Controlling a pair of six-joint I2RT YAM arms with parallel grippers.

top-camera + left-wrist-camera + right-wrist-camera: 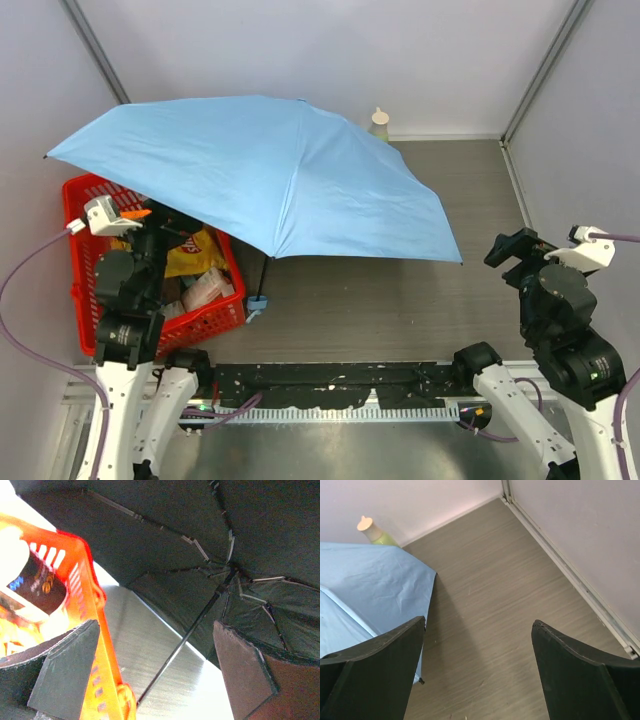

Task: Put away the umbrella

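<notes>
The umbrella (270, 170) stands open on the table, its sky-blue canopy tilted and covering the back left. Its thin black shaft (264, 275) runs down to the small light-blue handle (257, 303), which rests on the table beside the basket. My left gripper (160, 228) is open over the basket, under the canopy's near edge. In the left wrist view the dark underside of the umbrella (175, 540) and the shaft (195, 625) lie beyond the left gripper (155, 627), untouched. My right gripper (510, 250) is open at the right, clear of the canopy (370, 590); the right gripper (479, 622) holds nothing.
A red plastic basket (215, 322) with snack packets (195, 255) stands at the left, partly under the canopy; its orange-red corner (87, 585) is close to my left finger. A pale green bottle (379, 123) stands at the back wall, behind the canopy (372, 532).
</notes>
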